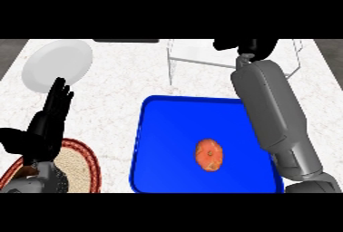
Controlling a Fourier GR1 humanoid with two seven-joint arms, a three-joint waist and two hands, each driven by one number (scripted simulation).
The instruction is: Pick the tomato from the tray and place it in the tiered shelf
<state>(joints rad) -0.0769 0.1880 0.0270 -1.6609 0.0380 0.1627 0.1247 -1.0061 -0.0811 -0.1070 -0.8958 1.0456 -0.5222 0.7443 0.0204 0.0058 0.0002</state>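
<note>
The tomato (209, 155), orange-red and roundish, lies on the blue tray (167, 136), near its middle. No hand touches it. My right forearm stretches up along the tray's right side, and my right hand (247, 45) shows at the top edge, over the pale tiered shelf (201, 61); the picture's edge cuts part of the hand off. My left hand (50, 122) rests open, fingers up, to the left of the tray and holds nothing.
A white plate (57, 63) sits at the back left of the marble counter. A round woven mat with a red rim (80, 167) lies at the front left, partly under my left forearm. A dark object (126, 41) shows at the back edge.
</note>
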